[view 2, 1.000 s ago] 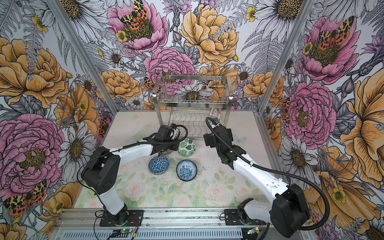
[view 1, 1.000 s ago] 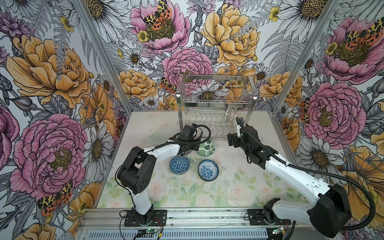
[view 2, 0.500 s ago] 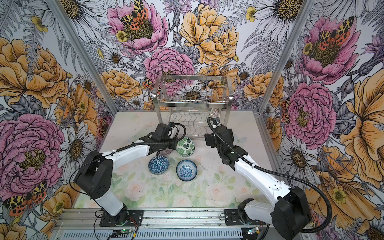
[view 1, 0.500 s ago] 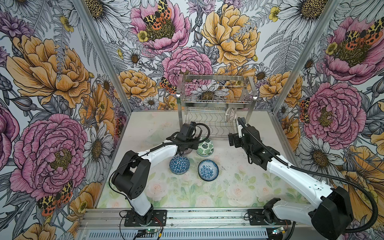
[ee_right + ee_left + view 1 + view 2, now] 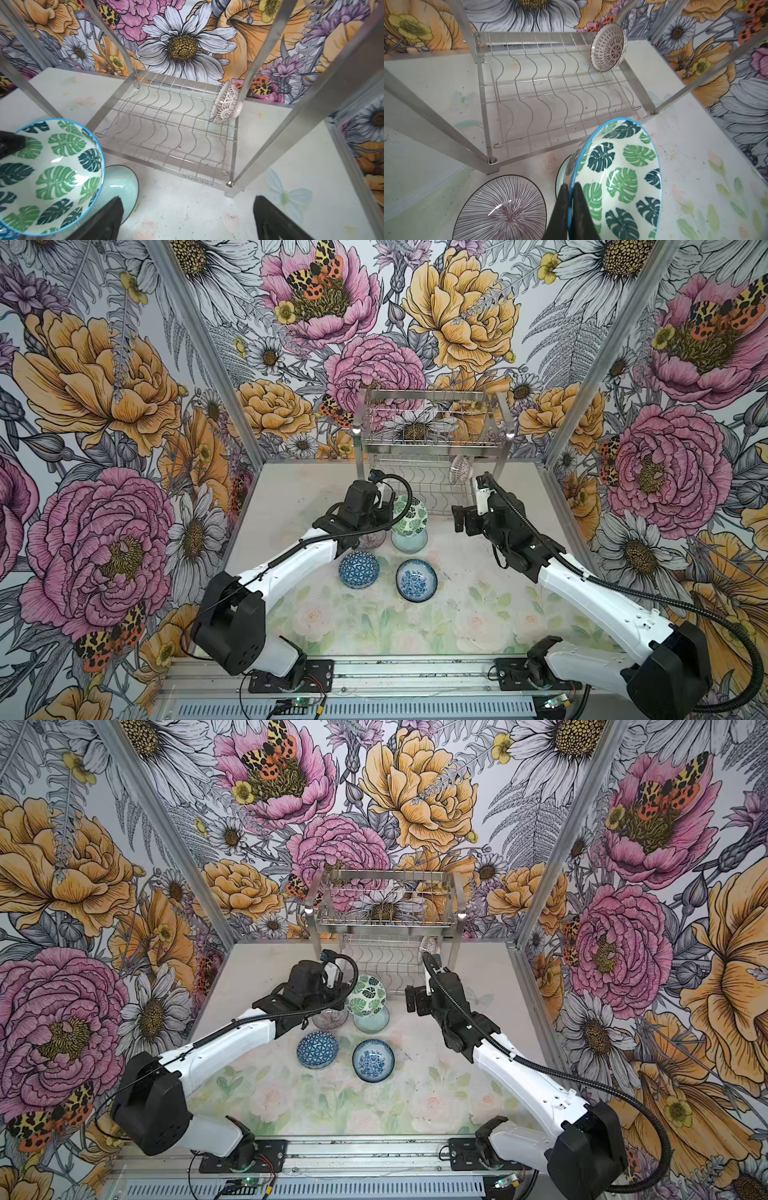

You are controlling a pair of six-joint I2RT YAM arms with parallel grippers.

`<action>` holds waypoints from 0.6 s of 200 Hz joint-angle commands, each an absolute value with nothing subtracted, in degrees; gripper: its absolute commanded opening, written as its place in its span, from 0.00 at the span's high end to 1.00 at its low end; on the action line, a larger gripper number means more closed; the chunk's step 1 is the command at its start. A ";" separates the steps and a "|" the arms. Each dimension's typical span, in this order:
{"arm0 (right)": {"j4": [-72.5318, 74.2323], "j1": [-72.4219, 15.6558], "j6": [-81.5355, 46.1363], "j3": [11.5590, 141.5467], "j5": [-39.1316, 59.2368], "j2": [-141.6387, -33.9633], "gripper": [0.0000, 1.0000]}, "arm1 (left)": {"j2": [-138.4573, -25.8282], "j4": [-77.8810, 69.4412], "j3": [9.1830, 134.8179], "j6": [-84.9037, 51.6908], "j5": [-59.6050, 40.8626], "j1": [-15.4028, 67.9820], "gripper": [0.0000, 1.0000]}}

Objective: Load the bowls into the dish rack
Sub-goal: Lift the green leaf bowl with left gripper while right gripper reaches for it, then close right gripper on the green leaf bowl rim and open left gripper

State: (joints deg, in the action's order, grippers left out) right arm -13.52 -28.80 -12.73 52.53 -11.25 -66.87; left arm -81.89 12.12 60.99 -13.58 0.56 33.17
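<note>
My left gripper (image 5: 570,187): clenched on leaf bowl's (image 5: 618,178) rim, just lifted, tipped on edge (slot-ready).
My right gripper (image 5: 188,198): released, empty.
Dish rack (image 5: 197,180): twelve o'clock.

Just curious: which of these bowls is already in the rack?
The white lattice bowl, on edge in the lower tier of the dish rack. The green leaf bowl is in the left gripper; the rest sit on the table.

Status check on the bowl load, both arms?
Left gripper shut on green leaf bowl rim, bowl raised, tilted. Right gripper open, empty. White lattice bowl racked on dish rack lower tier, end slot. Other slots free, nothing blocking.
</note>
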 commanded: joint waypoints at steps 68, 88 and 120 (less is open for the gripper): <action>0.03 -29.96 -31.32 53.99 7.68 -72.61 0.02 | -77.07 -2.14 56.60 -19.40 -2.26 34.63 1.00; 2.05 -30.65 -33.56 54.07 7.64 -75.47 0.06 | -77.10 -2.80 56.57 -19.68 -2.39 35.15 1.00; 5.08 -31.46 -36.87 54.20 7.29 -80.02 0.14 | -77.48 -3.34 56.62 -19.90 -2.67 35.92 1.00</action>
State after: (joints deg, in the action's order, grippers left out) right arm 0.23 -30.85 -32.27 53.52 6.15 -77.49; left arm -78.83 1.78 56.88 -18.31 -1.02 35.18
